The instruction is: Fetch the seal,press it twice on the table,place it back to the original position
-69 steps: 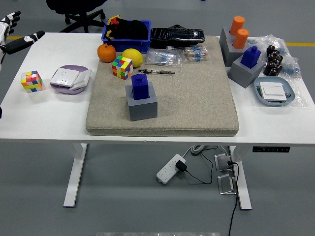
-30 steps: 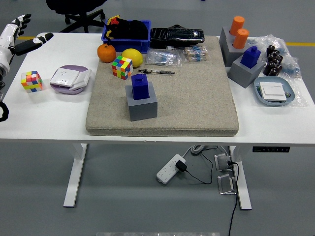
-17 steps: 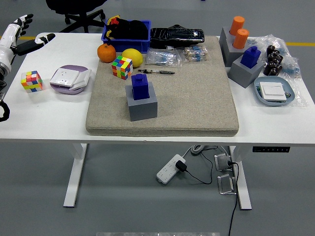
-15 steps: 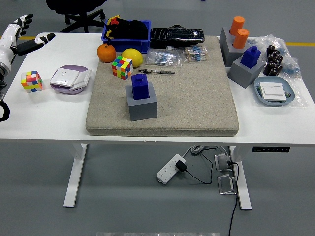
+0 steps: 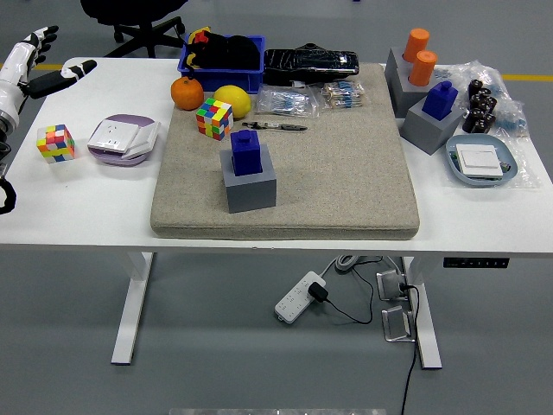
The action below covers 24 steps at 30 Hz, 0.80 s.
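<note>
A blue seal (image 5: 246,151) stands upright in a grey block holder (image 5: 250,183) on the beige mat (image 5: 346,173), left of the mat's middle. A second blue seal (image 5: 441,98) stands in another grey holder (image 5: 429,125) at the right, off the mat. My left hand (image 5: 34,65) is at the far left edge, above the table's back left corner, fingers spread and holding nothing, well away from both seals. The right arm is out of view.
A colour cube (image 5: 55,143) and a purple-white box (image 5: 121,138) lie at the left. Another cube (image 5: 213,118), an orange (image 5: 187,92), a lemon (image 5: 233,101), a blue bin (image 5: 222,56) and bags (image 5: 305,104) line the back. Orange cylinders (image 5: 419,54) and a tray (image 5: 479,161) stand right.
My left hand at the left edge has moved slightly right, then held still. Nothing on the table has moved.
</note>
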Motion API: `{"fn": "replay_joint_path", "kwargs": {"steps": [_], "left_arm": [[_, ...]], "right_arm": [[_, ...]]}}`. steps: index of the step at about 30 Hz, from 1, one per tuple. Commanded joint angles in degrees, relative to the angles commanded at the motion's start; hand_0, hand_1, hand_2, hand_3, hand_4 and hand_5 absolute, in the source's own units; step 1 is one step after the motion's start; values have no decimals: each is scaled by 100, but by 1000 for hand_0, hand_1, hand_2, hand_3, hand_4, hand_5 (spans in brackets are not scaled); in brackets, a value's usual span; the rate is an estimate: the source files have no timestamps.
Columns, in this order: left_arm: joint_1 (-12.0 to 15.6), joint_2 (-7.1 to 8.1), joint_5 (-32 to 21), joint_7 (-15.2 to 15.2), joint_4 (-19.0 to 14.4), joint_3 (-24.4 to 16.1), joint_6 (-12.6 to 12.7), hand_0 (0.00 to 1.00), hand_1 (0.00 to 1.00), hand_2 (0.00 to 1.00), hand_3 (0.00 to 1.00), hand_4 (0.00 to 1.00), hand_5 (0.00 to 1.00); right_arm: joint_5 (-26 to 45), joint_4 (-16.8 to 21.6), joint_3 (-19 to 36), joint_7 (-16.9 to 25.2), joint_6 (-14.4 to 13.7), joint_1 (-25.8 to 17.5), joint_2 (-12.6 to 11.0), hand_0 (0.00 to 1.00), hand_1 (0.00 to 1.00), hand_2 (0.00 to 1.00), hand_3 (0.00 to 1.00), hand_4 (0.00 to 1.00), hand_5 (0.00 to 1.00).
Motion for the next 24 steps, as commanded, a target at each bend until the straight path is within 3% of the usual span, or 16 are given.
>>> {"fn": "replay_joint_path", "kwargs": {"steps": [24], "left_arm": [[32,-16,-6,9,35,-33,-10,927,975,976,958,960,511]], "right_arm": [[-25,-3,89,12,-2,-17,57,835,731,698,713,747,515]]}}
